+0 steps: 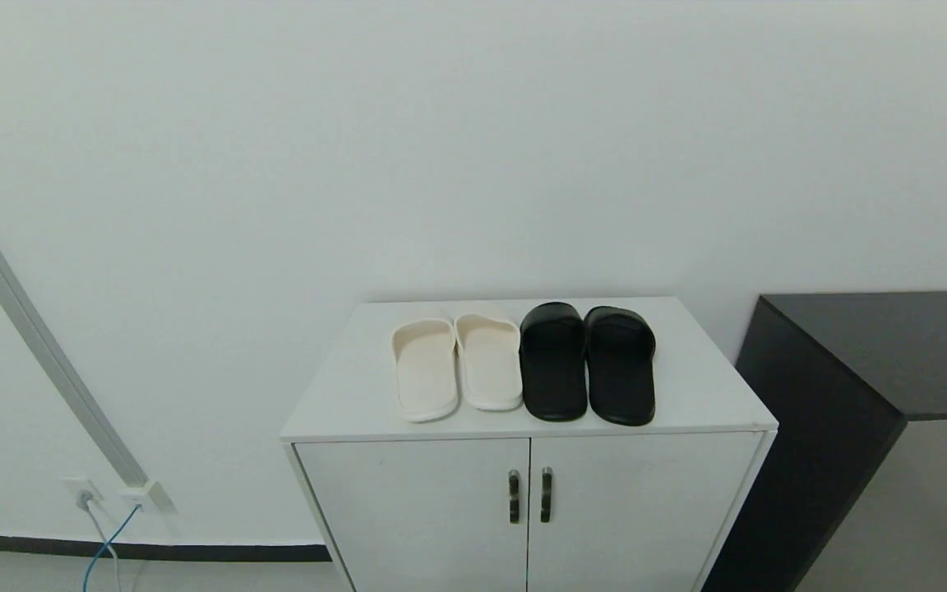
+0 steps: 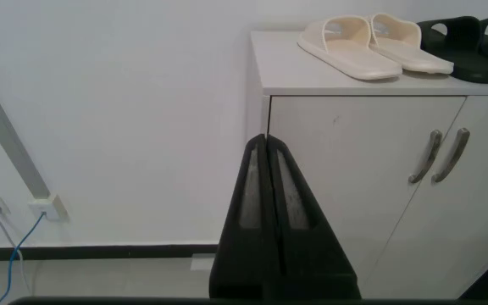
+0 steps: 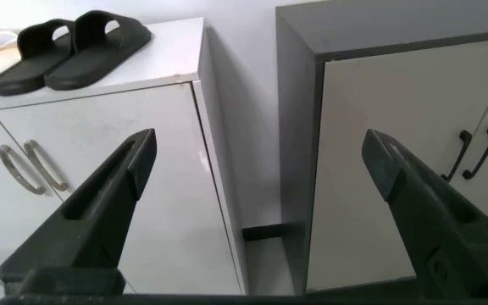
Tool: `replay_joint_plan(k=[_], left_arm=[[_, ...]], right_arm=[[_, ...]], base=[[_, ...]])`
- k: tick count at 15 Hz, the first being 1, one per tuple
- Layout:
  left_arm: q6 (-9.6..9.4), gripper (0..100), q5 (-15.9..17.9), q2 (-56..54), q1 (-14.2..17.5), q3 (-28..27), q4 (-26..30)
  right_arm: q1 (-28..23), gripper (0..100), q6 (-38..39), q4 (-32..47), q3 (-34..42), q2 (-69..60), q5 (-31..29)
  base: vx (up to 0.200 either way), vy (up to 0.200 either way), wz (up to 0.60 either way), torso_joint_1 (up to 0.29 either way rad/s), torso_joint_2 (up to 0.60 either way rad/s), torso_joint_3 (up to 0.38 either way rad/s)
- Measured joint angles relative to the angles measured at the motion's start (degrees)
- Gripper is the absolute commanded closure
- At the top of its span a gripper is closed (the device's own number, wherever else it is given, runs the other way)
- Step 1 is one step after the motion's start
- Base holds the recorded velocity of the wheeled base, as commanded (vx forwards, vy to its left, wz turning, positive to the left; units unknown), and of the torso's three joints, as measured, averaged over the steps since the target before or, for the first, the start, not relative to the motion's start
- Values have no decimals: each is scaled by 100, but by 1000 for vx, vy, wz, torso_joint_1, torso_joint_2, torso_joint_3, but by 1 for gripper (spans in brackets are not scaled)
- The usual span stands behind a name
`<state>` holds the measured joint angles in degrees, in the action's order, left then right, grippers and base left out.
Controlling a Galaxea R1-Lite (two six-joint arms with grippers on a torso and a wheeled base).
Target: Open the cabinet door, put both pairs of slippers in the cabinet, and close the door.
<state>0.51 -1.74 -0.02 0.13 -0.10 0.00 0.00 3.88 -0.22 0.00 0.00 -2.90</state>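
A white wall [image 1: 473,148] backs the cabinet [image 1: 408,510], doors shut, cream slippers [image 1: 426,370] and black slippers [image 1: 554,362] side by side on top. The left tool [image 2: 267,148] is pinched closed, the right tool [image 3: 259,144] wide.

The white cabinet [image 1: 334,395] stands ahead of both claws, its flat top higher than the tips of the left claw [image 2: 267,146] and the right claw [image 3: 259,146]. On that top lie two pairs of slippers in one row, toes toward the wall. The cream pair [image 1: 457,366] is on the left claw's side. The black pair [image 1: 588,366] is just beside it, on the right claw's side.
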Motion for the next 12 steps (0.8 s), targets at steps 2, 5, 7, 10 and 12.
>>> replay_joint_plan(k=[2,5,7,10,12], left_arm=[[0,100,7,0,0,0,0],[-67,100,7,0,0,0,5],[-69,100,9,0,0,0,7],[-65,100,5,0,2,0,7],[-62,100,2,0,2,0,10]], right_arm=[[0,0,-18,4,-2,0,0],[0,0,-233,1,-52,5,252],[7,0,-158,191,-518,105,432],[7,0,-172,467,-895,691,947],[10,0,-169,249,-980,1314,1242]], base=[[0,0,0,0,0,0],[0,0,0,0,0,0],[0,0,0,0,0,0],[0,0,0,0,0,0],[0,0,0,0,0,0]])
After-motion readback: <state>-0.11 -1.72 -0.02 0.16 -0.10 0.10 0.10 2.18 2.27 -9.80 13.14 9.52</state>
